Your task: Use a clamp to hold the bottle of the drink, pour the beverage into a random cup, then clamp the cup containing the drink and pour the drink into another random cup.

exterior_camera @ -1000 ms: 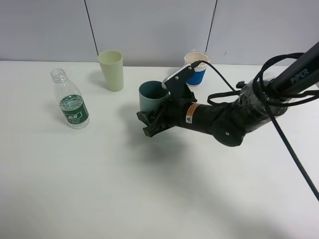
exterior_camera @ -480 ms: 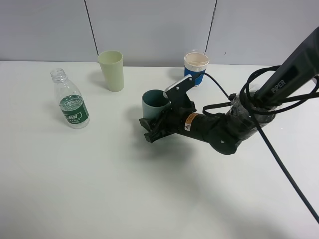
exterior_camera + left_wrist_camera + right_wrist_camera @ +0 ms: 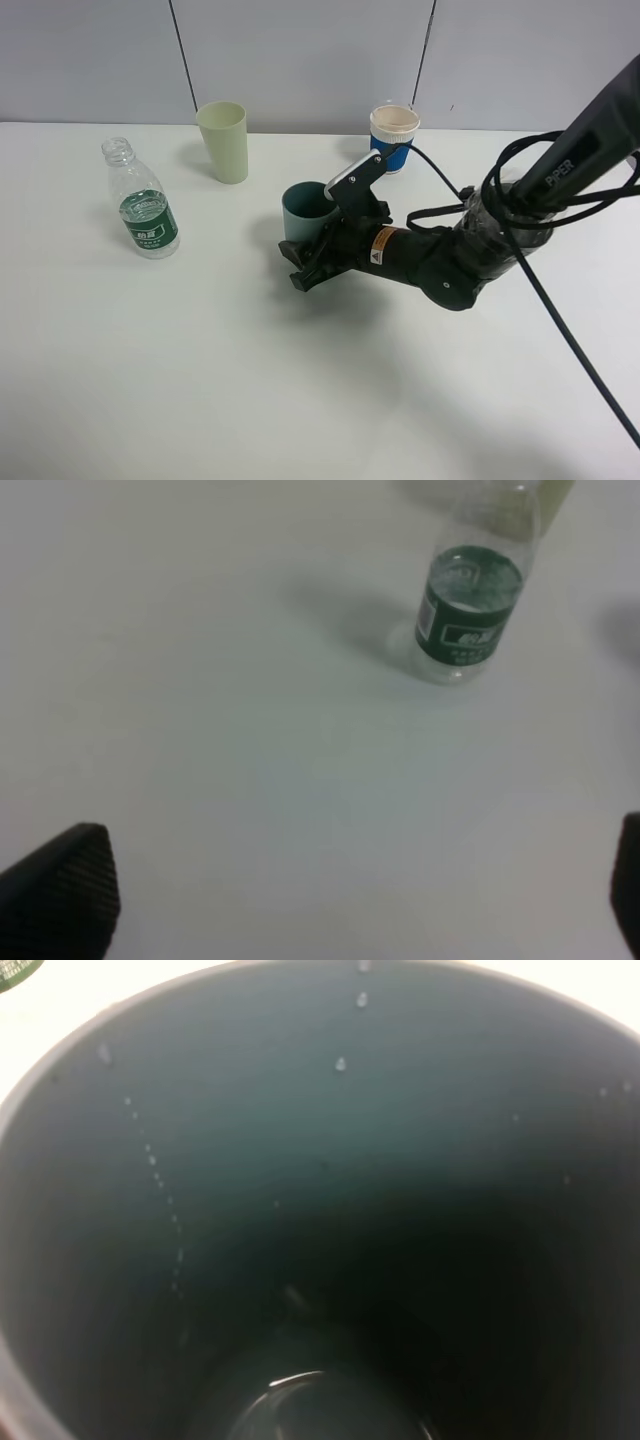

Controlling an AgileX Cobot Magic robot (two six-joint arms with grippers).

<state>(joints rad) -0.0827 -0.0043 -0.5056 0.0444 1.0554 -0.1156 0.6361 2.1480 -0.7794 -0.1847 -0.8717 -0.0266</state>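
Observation:
A teal cup (image 3: 303, 210) stands upright at mid-table, and my right gripper (image 3: 308, 252) is shut on its lower part, reaching in from the right. The right wrist view is filled by this cup's inside (image 3: 320, 1210), which shows droplets on the wall and a little liquid at the bottom. To the far left stands a clear bottle (image 3: 140, 215) with a green label and no cap, also visible in the left wrist view (image 3: 468, 610). My left gripper (image 3: 345, 895) hangs open well short of the bottle, holding nothing.
A pale green cup (image 3: 223, 140) stands at the back, left of centre. A blue and white paper cup (image 3: 393, 138) stands at the back, just behind my right arm. Black cables trail from the arm on the right.
My right arm has come down and brought the teal cup from a raised pose to upright on the table. The bottle and the other cups have not moved.

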